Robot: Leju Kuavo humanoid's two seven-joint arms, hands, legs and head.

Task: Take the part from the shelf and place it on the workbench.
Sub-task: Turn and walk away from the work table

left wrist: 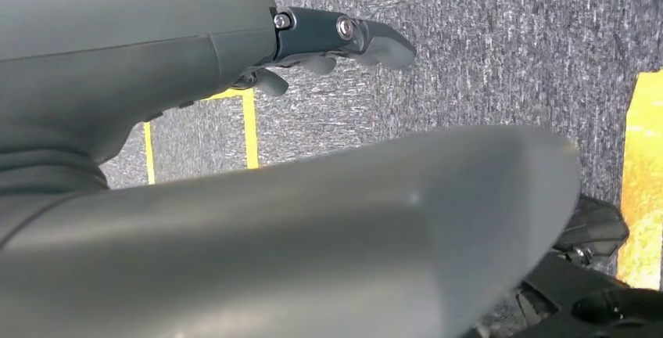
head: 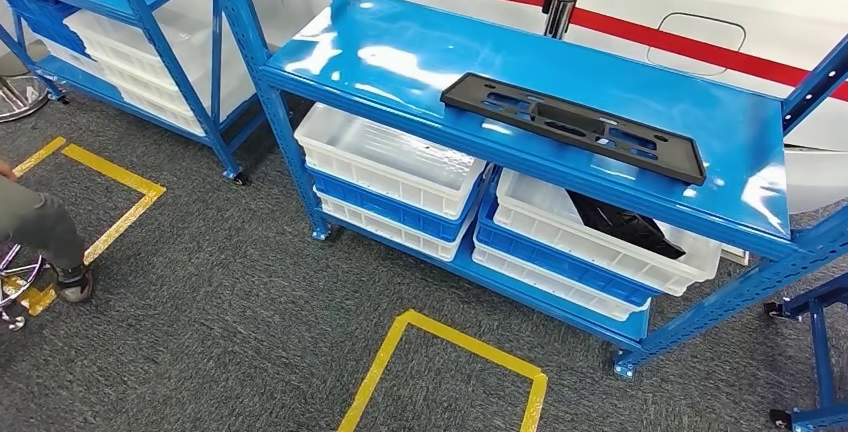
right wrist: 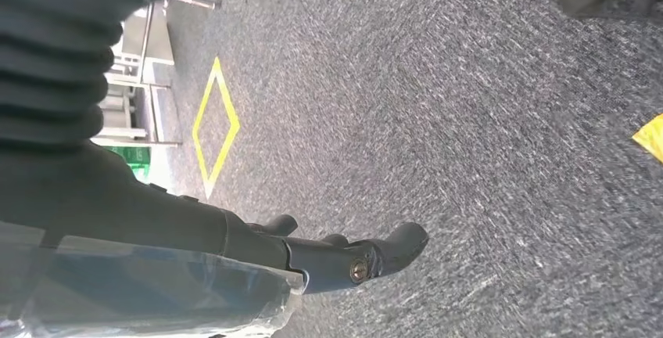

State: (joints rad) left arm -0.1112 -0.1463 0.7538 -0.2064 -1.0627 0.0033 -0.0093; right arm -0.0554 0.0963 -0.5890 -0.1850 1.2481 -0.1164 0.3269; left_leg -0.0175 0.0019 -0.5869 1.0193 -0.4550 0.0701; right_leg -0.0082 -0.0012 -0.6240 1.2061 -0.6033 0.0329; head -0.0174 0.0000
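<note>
A long flat black part [head: 573, 125] with cut-outs lies on the top board of the blue shelf [head: 400, 57], toward its right half. My left hand [left wrist: 344, 37] hangs over the grey carpet with its fingers stretched out and nothing in it. My right hand [right wrist: 344, 252] also hangs above the carpet, fingers loosely extended and holding nothing. Both hands are far from the part.
White and blue bins [head: 395, 172] are stacked on the lower shelf; one at the right holds a black bag [head: 620, 224]. A second blue shelf [head: 130, 42] stands at the left. Yellow tape squares [head: 450, 372] mark the carpet. A seated person's leg [head: 45, 237] is at the far left.
</note>
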